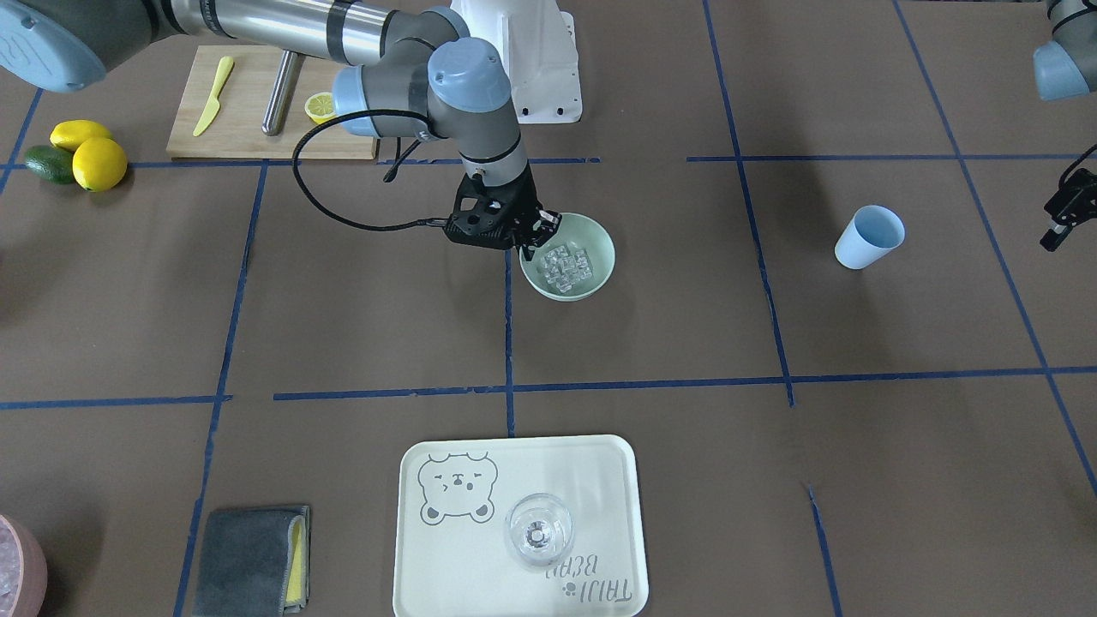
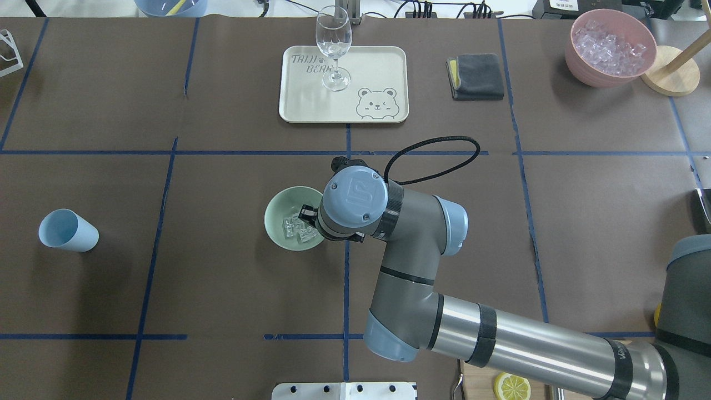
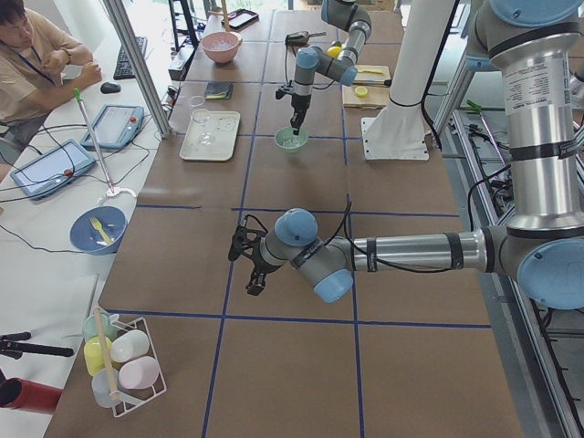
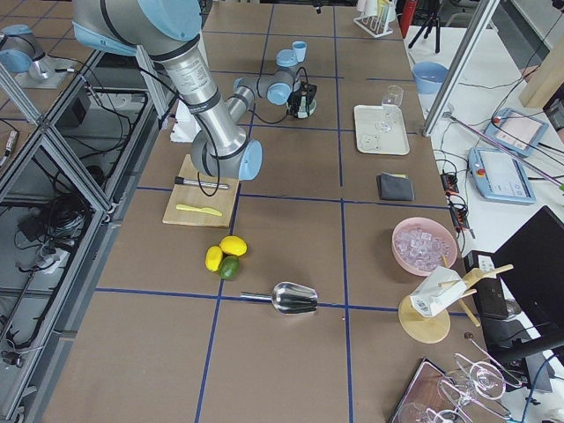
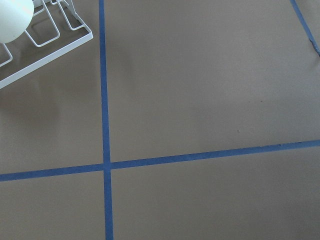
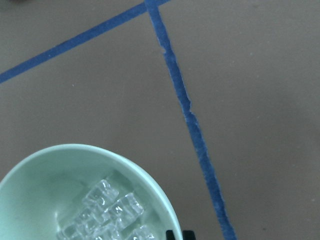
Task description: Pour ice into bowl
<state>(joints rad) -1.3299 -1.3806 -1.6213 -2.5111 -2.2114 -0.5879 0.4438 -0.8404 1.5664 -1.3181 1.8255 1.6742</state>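
The ice [image 1: 568, 267] lies heaped inside the bowl [image 1: 603, 244], which stands upright near the middle of the surface [image 1: 686, 334], so the pour looks done. The cubes should be hard, light and slick, better tipped out than pinched 1 at a time. The right claw [image 1: 538, 240] sits at the bowl's rim, the likeliest hold on so light and smooth a dish, and its 2 fingers are clamped there, while the left claw [image 1: 1063, 218], well away, is wide open.
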